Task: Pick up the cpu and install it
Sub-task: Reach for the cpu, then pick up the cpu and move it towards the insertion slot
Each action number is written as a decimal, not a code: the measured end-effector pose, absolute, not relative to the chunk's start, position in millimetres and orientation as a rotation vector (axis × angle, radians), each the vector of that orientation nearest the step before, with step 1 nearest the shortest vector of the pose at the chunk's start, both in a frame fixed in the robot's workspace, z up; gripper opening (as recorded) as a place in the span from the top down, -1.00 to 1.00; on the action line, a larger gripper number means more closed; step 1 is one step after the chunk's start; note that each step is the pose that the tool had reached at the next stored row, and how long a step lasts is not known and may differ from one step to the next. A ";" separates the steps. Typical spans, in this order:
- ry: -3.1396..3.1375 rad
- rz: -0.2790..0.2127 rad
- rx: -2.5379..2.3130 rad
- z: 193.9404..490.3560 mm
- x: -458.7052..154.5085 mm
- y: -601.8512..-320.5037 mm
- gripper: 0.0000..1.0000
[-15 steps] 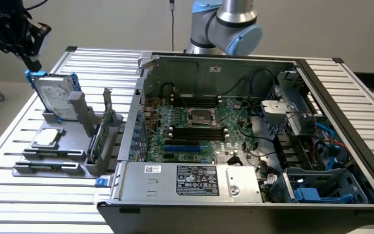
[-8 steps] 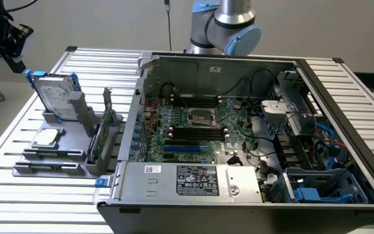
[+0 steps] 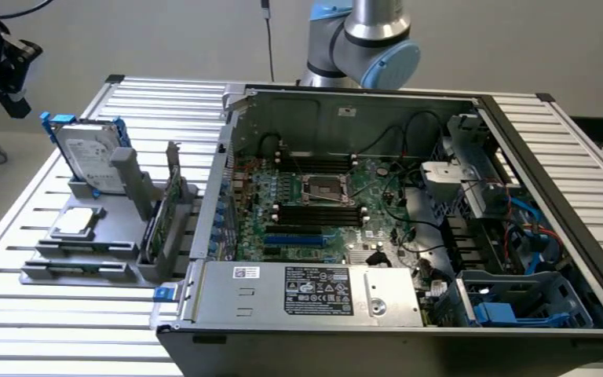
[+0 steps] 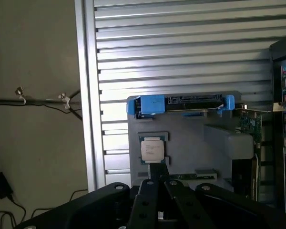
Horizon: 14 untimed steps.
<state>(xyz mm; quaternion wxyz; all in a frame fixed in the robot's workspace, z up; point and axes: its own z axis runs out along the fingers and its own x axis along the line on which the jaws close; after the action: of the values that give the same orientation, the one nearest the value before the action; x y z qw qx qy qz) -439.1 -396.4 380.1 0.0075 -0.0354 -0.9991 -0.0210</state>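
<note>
Two black fingers of the claw (image 4: 158, 171) are pressed together and hold nothing, above the cpu (image 4: 152, 150). The cpu lies flat in a recess of the gray holder (image 4: 195, 152), near the counter (image 4: 181, 47) edge. A hard drive (image 4: 181, 101) stands upright on the holder just beside it. Bare slats lie beyond the drive, and the open computer case (image 3: 407, 236) flanks the holder.

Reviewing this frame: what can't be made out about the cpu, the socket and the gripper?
- Wrist view: the print on the cpu is too small to read.
- Wrist view: the gripper covers the cpu's edge nearest it, so contact or a gap cannot be judged.
- Exterior view: the socket is too small to tell whether it is latched or open.
- Exterior view: the arm is cut off by the top edge.
</note>
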 end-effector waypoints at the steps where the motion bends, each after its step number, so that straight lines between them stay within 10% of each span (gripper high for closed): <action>1: -3.124 -0.066 -0.111 380.1 -439.1 -396.4 0.79; 11: -3.124 -0.066 -0.111 380.1 -439.1 -396.4 0.76; 14: -3.124 -0.066 -0.111 380.1 -439.1 -396.4 0.40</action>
<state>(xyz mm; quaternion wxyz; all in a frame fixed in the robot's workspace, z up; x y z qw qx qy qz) -439.1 -396.4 380.1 0.0075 -0.0354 -0.9991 -0.0210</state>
